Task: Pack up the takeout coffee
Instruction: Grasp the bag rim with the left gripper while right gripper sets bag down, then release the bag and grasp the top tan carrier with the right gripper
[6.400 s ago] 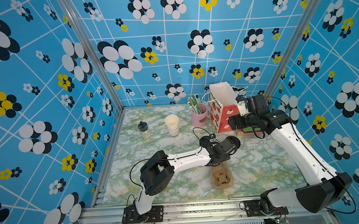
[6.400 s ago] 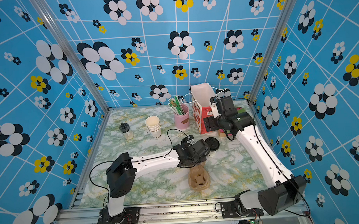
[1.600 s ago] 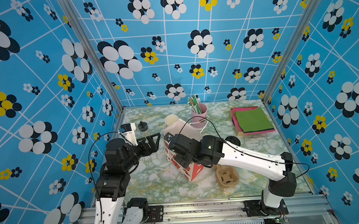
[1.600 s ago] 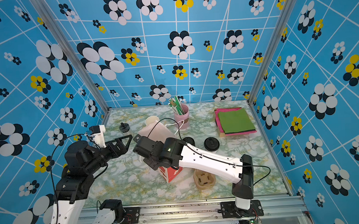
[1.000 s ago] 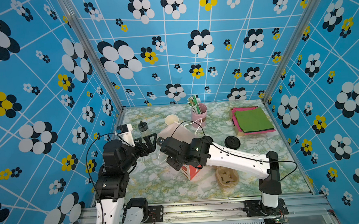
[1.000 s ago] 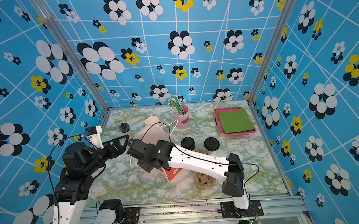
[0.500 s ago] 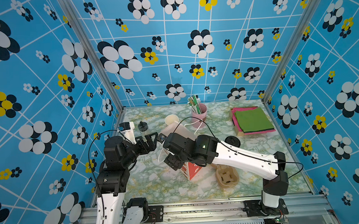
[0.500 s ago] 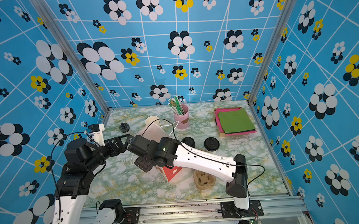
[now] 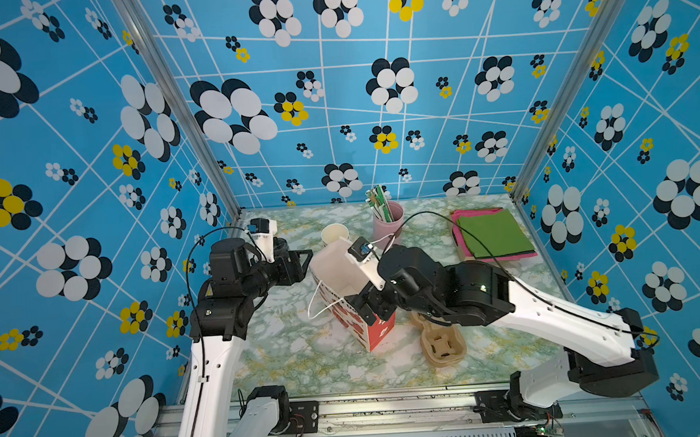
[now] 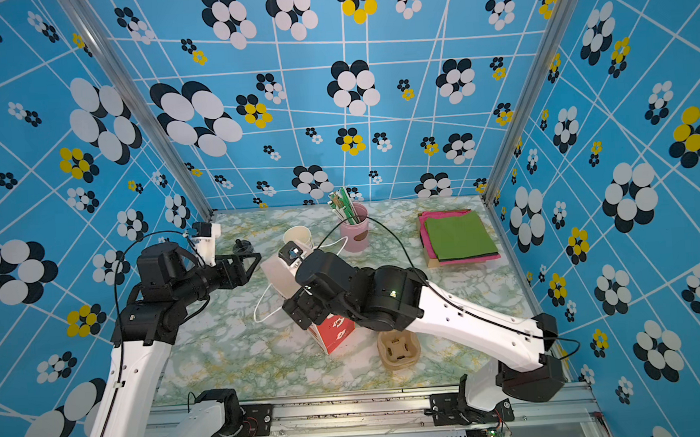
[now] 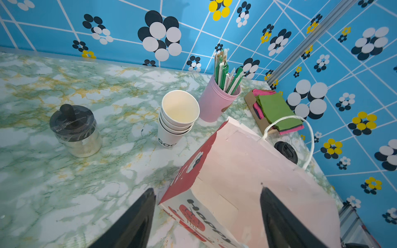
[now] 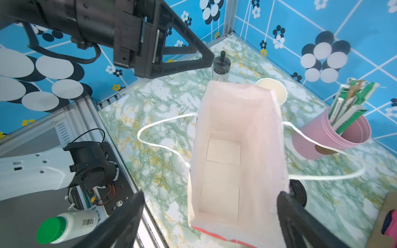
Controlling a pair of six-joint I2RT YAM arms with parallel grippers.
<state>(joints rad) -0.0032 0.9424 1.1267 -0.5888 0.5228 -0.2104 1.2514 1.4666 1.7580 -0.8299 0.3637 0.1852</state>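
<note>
The red-printed paper bag (image 9: 371, 331) with white string handles stands open and leaning in mid-table, its pale inside (image 12: 223, 171) empty. My left gripper (image 9: 306, 265) is open, and its jaws are beside the bag's upper corner (image 11: 169, 197) without pinching it. My right gripper (image 12: 209, 206) is open above the bag's mouth, a finger on either side of the rim. A black round lid (image 11: 286, 150) shows behind the bag; I cannot tell whether it tops the takeout coffee. In both top views my right arm covers that spot.
A stack of lidless white cups (image 9: 334, 233), a pink cup of straws (image 9: 389, 222) and a glass jar with a black lid (image 11: 75, 131) stand at the back. Green and pink napkins (image 9: 493, 233) lie back right. A cardboard cup carrier (image 9: 442, 343) sits by the bag.
My right gripper has opened, let go of the bag's rim and drawn back to the right. My left gripper has reached the bag's corner and its jaws have narrowed a little.
</note>
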